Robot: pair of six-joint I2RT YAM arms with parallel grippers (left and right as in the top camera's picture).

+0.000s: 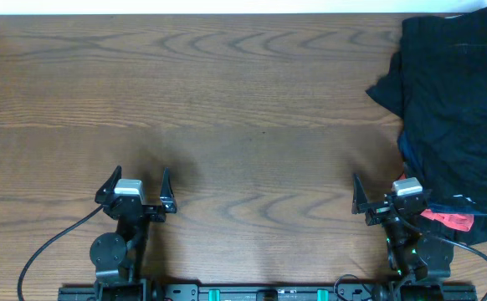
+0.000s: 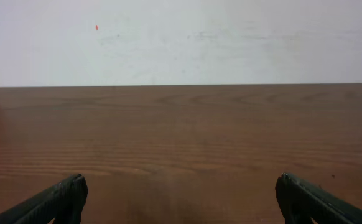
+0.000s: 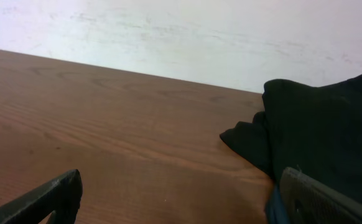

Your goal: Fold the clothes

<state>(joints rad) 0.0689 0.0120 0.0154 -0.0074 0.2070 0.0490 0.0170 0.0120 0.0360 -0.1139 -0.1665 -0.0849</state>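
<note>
The clothes (image 1: 459,100) lie in a loose dark heap ahead of the right gripper (image 1: 392,197) and off to its right side, running along the table's right edge. From overhead the heap reads as black and navy layers. A small red piece (image 1: 449,220) peeks out at the near end, just beside the right gripper's wrist, and a thin blue edge (image 1: 405,152) shows just ahead of the gripper.

The right wrist view shows the clothes (image 3: 330,134) low and close, with a black corner spilling leftward onto the wood ahead of the right-hand finger and a sliver of blue by that finger's tip. The red piece does not appear in this view. Whether the finger touches the cloth cannot be told from either view.

The right gripper (image 3: 181,186) has its jaws spread wide and nothing between them. Only bare table (image 3: 106,137) lies in the gap.

The left gripper (image 1: 138,181) sits well apart from the heap, across the table on the other side. It too is spread wide and holds nothing. Its own camera shows the left gripper (image 2: 180,186) over plain wood grain, with the table (image 2: 181,124) running to a pale wall (image 2: 181,37). No cloth is in that view.
</note>
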